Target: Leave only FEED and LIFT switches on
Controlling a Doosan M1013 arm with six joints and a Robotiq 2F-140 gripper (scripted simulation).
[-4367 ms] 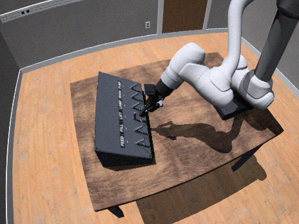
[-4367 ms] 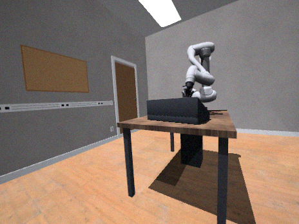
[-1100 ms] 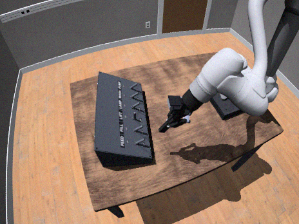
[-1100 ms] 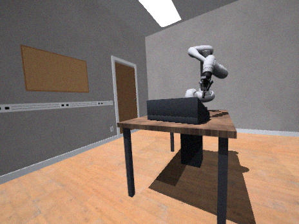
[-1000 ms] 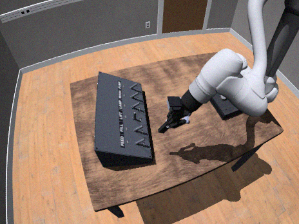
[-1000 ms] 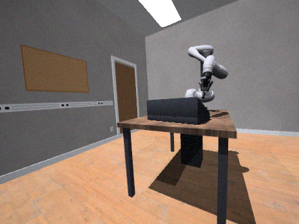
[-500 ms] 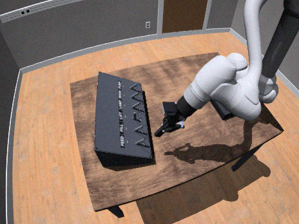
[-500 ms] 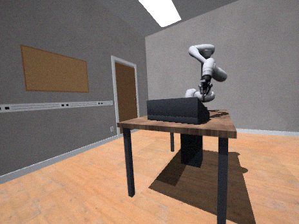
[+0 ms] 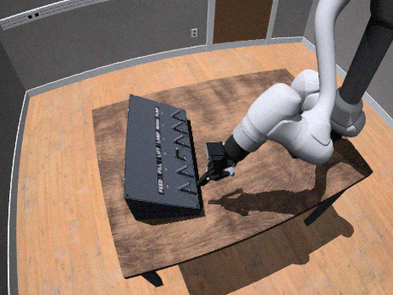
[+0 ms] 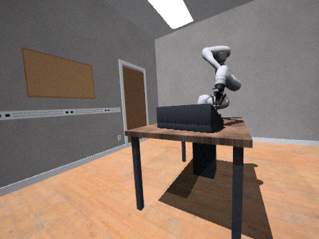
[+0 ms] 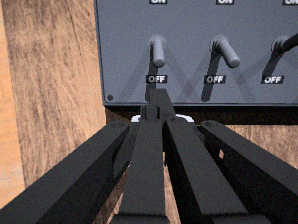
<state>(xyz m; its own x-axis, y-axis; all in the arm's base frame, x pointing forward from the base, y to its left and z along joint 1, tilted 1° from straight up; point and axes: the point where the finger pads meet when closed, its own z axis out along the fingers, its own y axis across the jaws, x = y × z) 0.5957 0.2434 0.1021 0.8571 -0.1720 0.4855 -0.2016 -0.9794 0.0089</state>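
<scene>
Gripper (image 9: 202, 180) fingers pinched together, holding nothing, tip at console (image 9: 146, 161) front edge just below the leftmost switch (image 11: 158, 49).

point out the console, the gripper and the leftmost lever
console (image 9: 141, 148), top view, bare sloped face
gripper (image 11: 161, 100), wrist view, shut fingertips
leftmost lever (image 11: 158, 50), wrist view, mid-shaft

The arm (image 9: 292, 114) is smooth pale grey — fat rounded joints, a slim curved tube link. Its wrist turns dark grey, ending in a black boxy gripper (image 9: 202, 180) with long flat fingers.
</scene>
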